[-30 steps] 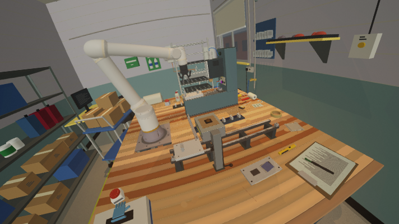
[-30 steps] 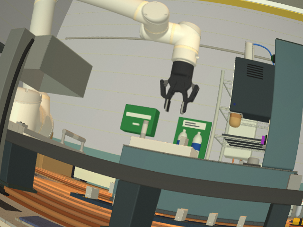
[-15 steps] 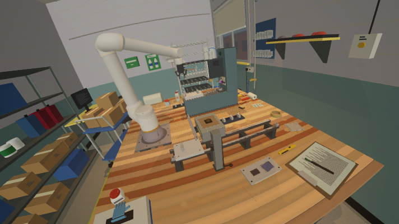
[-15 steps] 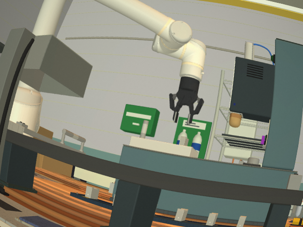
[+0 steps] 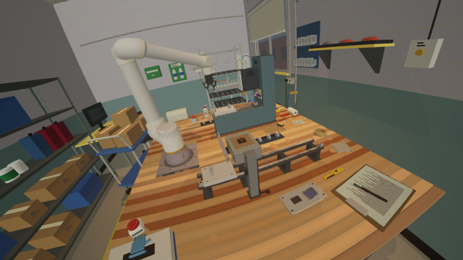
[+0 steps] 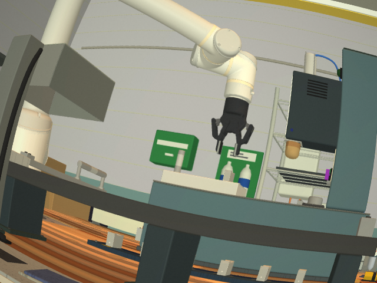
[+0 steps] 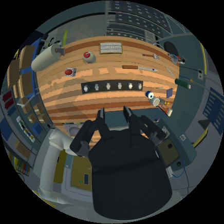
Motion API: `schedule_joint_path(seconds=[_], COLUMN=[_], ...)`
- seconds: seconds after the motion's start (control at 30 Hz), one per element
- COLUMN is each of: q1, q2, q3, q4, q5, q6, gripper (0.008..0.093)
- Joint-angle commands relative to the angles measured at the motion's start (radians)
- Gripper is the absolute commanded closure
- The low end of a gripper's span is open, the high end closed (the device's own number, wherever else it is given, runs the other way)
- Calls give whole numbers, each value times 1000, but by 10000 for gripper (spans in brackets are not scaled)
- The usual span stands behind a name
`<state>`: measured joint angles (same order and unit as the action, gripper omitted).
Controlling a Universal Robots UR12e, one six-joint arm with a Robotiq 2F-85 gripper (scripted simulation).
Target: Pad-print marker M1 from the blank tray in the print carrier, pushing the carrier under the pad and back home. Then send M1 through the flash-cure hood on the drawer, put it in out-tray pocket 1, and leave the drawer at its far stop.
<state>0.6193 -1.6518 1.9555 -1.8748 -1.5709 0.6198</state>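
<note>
The print carrier [image 6: 201, 182], a pale flat block with an upright peg handle [image 6: 181, 160], sits on the teal deck of the pad printer below my gripper [image 6: 229, 150]. The gripper [image 5: 210, 86] hangs open and empty, fingers pointing down, well above the carrier's right end. To the right the printer's dark head carries the tan pad [image 6: 293, 149]. The blank tray [image 7: 112, 86], a dark strip with several pale markers standing in a row, lies on the bench beyond the printer in the wrist camera. The flash-cure hood [image 5: 244, 145] and its drawer plate [image 5: 217, 173] on rails stand nearer the bench middle.
A wire rack [image 5: 224, 87] stands behind the printer column [image 5: 262, 81]. A second dark tray with pale blocks [image 5: 270, 137] lies in front of the printer. A clipboard [image 5: 374, 193], a tape roll [image 5: 320, 132] and a small plate [image 5: 303, 197] lie on the near bench.
</note>
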Motion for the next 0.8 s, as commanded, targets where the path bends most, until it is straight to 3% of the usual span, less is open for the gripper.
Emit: schedule_joint_path(seconds=[0.0, 0.4, 0.77], q1=[0, 1, 1], q2=[0, 13, 48], q3=[0, 29, 90], q4=[-1, -43, -139], q5=[0, 0, 0], q6=[0, 1, 1], gripper=[484, 484, 484])
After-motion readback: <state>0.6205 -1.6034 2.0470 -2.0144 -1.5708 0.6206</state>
